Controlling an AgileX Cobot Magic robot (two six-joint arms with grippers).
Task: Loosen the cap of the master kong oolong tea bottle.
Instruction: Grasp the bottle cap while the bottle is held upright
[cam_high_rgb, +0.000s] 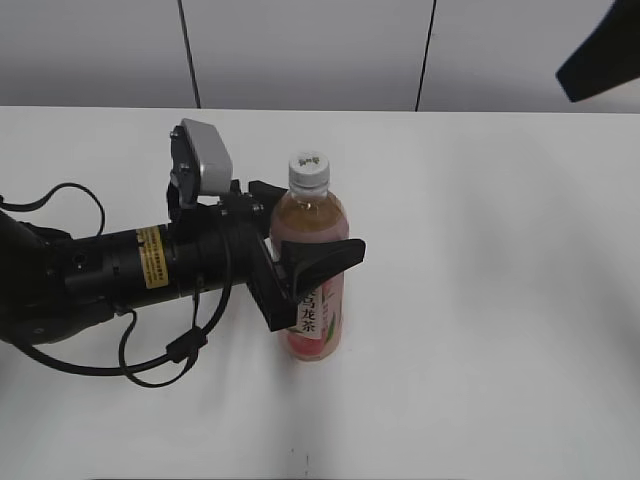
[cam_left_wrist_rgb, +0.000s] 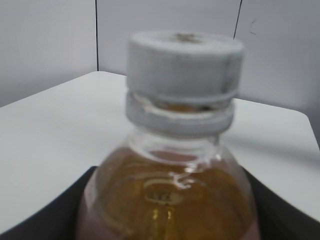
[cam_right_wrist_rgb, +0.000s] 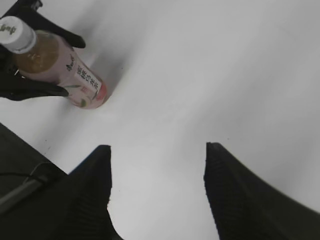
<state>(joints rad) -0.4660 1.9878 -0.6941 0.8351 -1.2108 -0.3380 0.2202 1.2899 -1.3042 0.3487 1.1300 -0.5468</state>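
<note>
Left gripper (cam_high_rgb: 300, 265): black, blunt, matte fingers were seen closed around the bottle's mid-body, one on each side, below the shoulder.
Bottle (cam_high_rgb: 313, 270): the master kong oolong tea bottle was of clear, smooth plastic, amber-filled, rounded at the shoulder, with a pink label and a white strip of black characters; it was held in the left gripper's grasp.
Cap (cam_high_rgb: 309, 170): a small white round cap with ribbed sides and a dark mark on top was seated on the neck, above a white ring.
Axis: the bottle was stood upright on its base, the long axis vertical, cap uppermost.
Right gripper (cam_right_wrist_rgb: 157, 192): two dark ridged fingers were held spread apart, raised well away from the bottle, gripping nothing.
Table (cam_high_rgb: 500, 300): a plain, smooth white surface was seen under the bottle.
Wall (cam_high_rgb: 300, 50): pale grey panels with dark seams were seen behind the bottle.
</note>
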